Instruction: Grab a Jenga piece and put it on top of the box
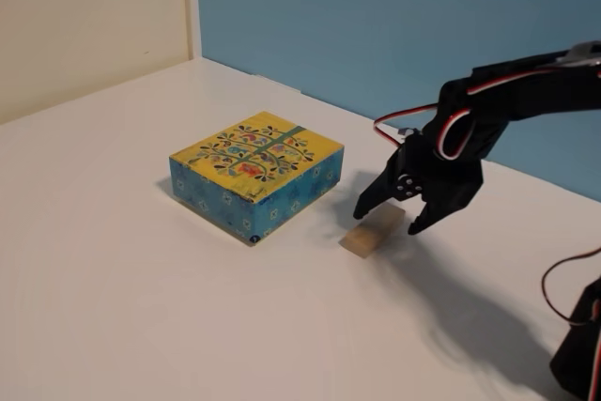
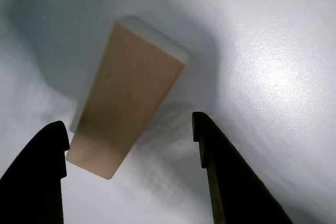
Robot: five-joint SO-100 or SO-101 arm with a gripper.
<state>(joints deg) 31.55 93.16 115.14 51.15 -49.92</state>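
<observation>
Jenga piece (image 1: 372,230): a plain light-tan wooden block, elongated, with smooth flat faces and softly rounded edges (the grain is too blurred in the wrist view to make out). It lies flat on the counter (image 1: 113,279), just to the right of the box in the fixed view, not touching it.

Box (image 1: 257,172): flat and rectangular, its yellow top printed with a colourful tree-and-flower pattern, its sides blue and patterned. Nothing rests on top.

End effector (image 1: 390,214): black, its jaws spread wide and holding nothing. It hangs right over the far end of the block, one fingertip to either side.

Wrist view: the block (image 2: 126,103) runs at a slant away from the camera, its near end between the two dark fingertips (image 2: 50,145), close to the left one and clear of the right.

Backdrop: a blue wall (image 1: 394,25) behind the counter, a cream wall (image 1: 84,16) at the left.
</observation>
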